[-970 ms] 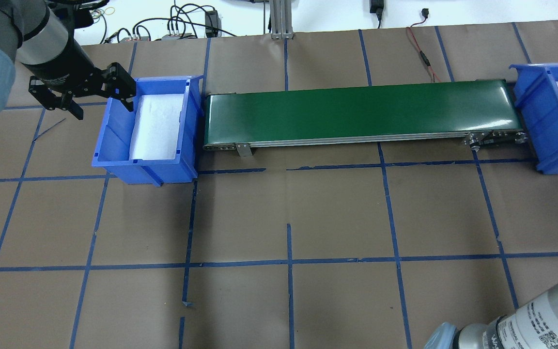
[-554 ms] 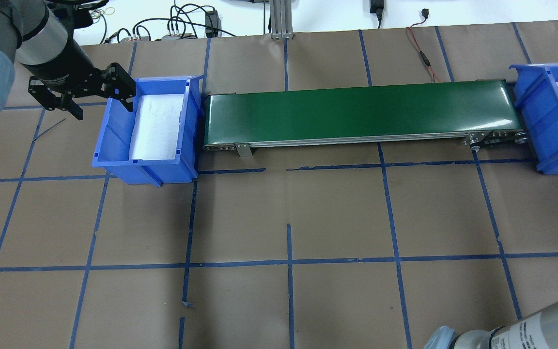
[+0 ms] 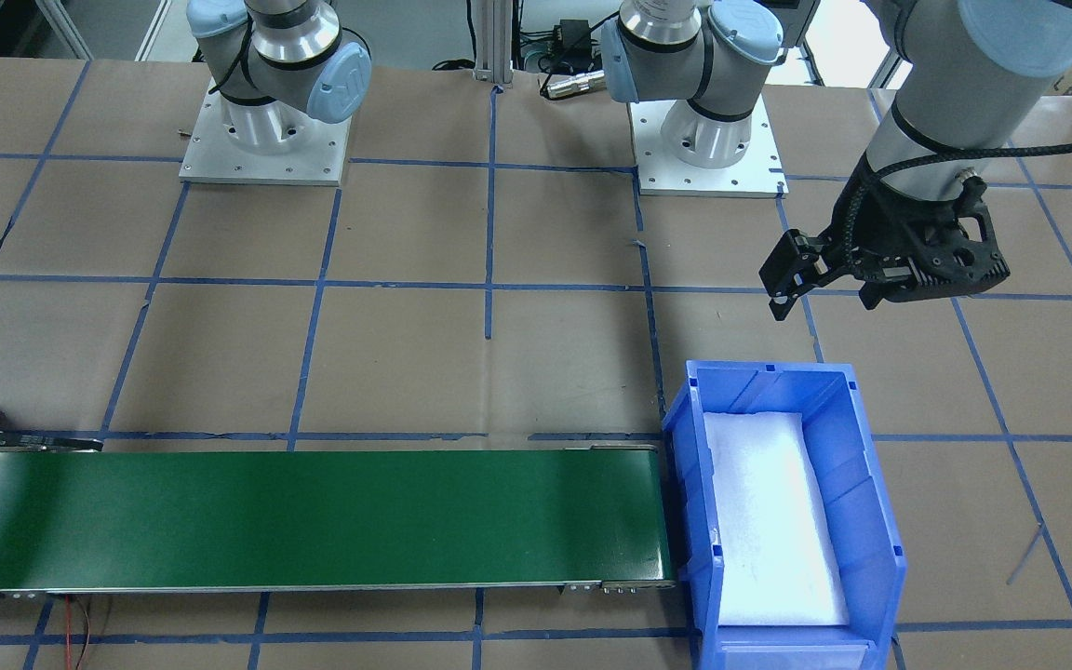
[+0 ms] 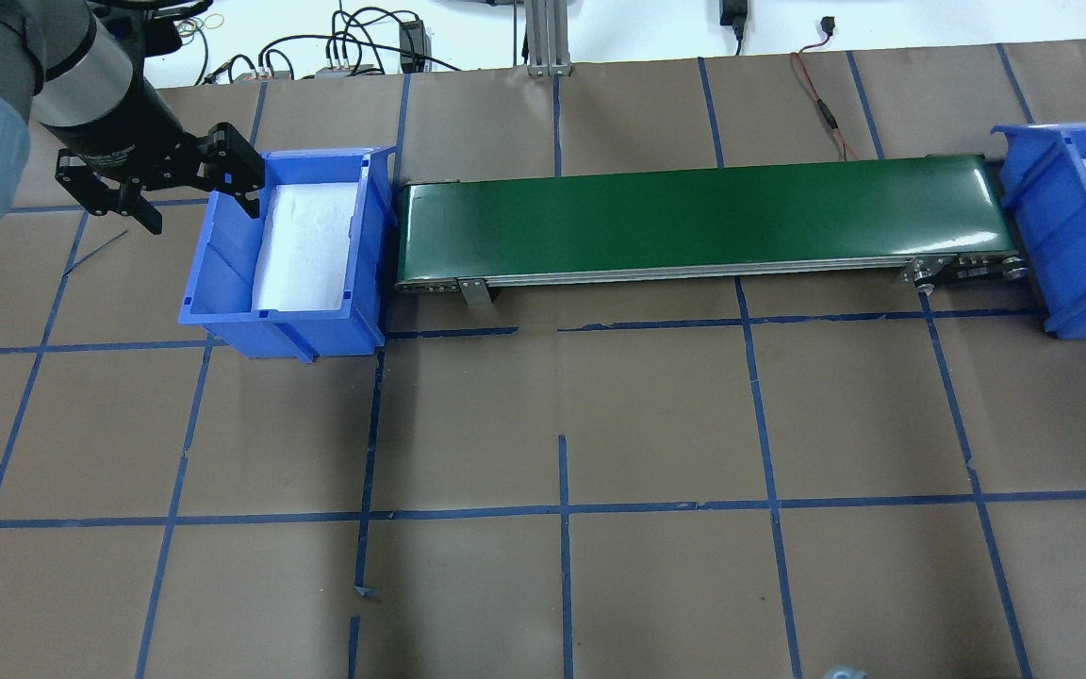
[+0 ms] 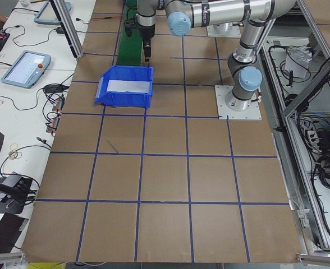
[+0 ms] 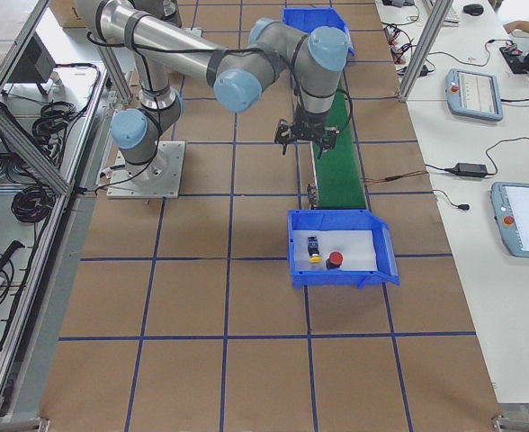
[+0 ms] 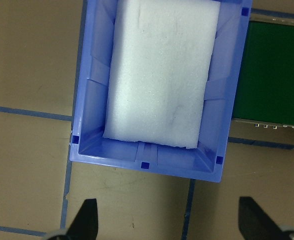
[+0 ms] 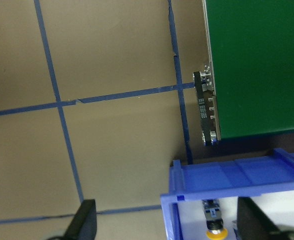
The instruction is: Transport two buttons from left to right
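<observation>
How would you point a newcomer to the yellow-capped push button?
Follow the long green conveyor belt to its end on the robot's right, where a blue plastic bin lined with white foam stands. Two small push buttons lie on the foam; the yellow-capped button is on the robot's side of the red-capped button, its cap colour setting it apart.

The left gripper [image 7: 167, 226] and right gripper [image 8: 167, 225] both point straight down, jaws spread wide apart.
</observation>
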Controlling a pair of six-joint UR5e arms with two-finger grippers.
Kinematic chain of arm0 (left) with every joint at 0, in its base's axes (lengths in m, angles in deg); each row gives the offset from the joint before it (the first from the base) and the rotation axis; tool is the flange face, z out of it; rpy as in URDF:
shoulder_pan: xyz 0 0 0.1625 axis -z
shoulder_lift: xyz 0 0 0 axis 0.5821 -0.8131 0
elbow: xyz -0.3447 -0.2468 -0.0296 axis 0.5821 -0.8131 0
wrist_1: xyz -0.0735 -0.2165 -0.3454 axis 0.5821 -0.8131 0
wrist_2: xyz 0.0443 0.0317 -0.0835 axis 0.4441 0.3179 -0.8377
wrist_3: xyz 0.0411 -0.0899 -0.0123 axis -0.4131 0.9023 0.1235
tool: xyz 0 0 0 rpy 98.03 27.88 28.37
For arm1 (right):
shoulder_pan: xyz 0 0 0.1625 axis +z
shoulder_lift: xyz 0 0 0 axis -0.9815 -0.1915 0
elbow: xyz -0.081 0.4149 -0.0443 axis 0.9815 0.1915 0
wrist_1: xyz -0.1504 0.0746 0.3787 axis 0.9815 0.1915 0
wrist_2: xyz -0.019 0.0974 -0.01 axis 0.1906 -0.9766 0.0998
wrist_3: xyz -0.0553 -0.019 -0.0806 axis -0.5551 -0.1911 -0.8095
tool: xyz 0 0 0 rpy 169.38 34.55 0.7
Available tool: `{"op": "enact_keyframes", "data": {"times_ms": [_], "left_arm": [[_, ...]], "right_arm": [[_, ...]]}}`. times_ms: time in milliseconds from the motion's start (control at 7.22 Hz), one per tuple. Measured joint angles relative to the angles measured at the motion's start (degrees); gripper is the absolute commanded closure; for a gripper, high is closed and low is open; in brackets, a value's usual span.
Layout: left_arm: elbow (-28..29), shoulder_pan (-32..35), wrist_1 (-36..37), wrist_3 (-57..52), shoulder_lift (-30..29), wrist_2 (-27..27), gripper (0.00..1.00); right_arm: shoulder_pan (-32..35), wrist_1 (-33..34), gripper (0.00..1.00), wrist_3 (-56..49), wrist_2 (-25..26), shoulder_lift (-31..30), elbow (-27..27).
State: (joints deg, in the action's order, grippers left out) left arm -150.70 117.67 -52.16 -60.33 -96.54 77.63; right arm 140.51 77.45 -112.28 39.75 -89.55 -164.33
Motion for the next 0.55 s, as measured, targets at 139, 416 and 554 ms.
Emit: {"op": "enact_keyframes", "data": {"times_ms": [139,416,554], "left_arm": [[0.06,-0.03,-0.12,-0.02,0.00,0.01,0.00],[0.28,0.01,-0.49,-0.01,-0.02,0.13,0.00],[0.38,0.14,-0.68,0.05,-0.06,1.22,0.00]], "right_arm": [[4.31,-1.50,0.00,10.60,1.12,-1.36,-0.57],[13.96,-2.06,0.00,34.89,1.58,-2.99,-0.49],[18.81,-1.88,0.00,47.55,1.67,-3.16,-0.35]]}}
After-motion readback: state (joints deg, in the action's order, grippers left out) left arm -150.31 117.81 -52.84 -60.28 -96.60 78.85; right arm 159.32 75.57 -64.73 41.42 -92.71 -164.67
